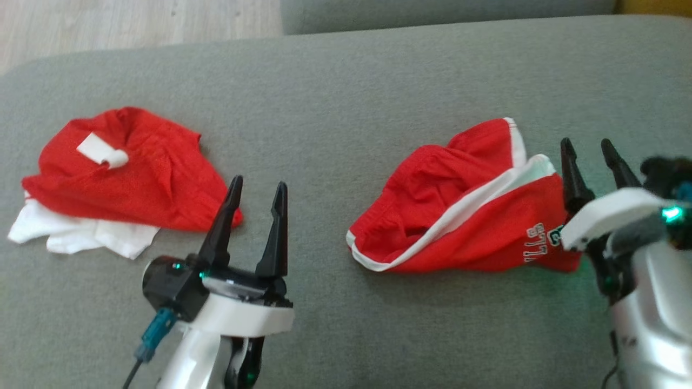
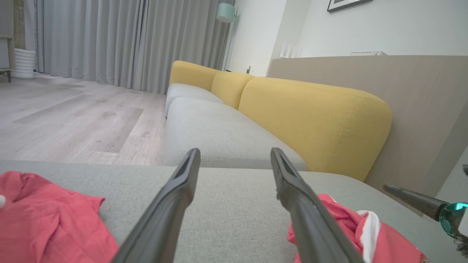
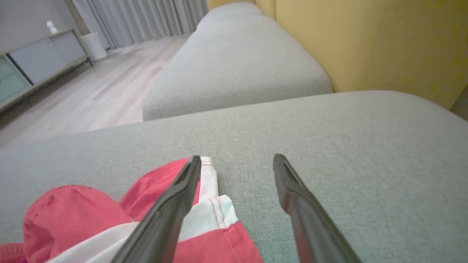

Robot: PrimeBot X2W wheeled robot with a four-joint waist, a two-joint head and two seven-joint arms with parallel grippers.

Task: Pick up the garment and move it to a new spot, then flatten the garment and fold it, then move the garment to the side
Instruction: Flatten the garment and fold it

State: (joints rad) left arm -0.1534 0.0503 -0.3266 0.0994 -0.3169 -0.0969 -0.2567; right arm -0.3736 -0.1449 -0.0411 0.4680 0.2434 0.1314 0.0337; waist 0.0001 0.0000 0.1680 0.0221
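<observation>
**Head view.** Two crumpled red garments lie well apart on the grey seat (image 1: 346, 81). The shorts (image 1: 465, 216), white-striped and lettered, are at the right. At the left is what looks like a top (image 1: 130, 173), with white cloth under it. The left gripper (image 1: 258, 185) hovers between the two, nearer the top, with its jaws spread wide and nothing in them. The right gripper (image 1: 586, 145) stands at the shorts' right edge, also wide open and empty.

**Left wrist view.** The left fingers are spread over bare seat. The top is at the lower left and the shorts at the lower right, and neither is touched. A yellow backrest (image 2: 310, 120) runs behind the seat.

**Right wrist view.** The right fingers are wide apart. One crosses in front of the shorts' white-banded hem and the other is over bare seat. The angle is too shallow to say whether that finger touches the cloth, but nothing is pinched.

**Progress.** The task looks barely begun. Neither garment is lifted, flattened or folded, and both lie in loose heaps. The shorts are probably the garment meant, since the right gripper is poised at their edge. Every step is yet to do: the pick-up, the move to a new spot, the flattening, the fold and the shift to the side.
</observation>
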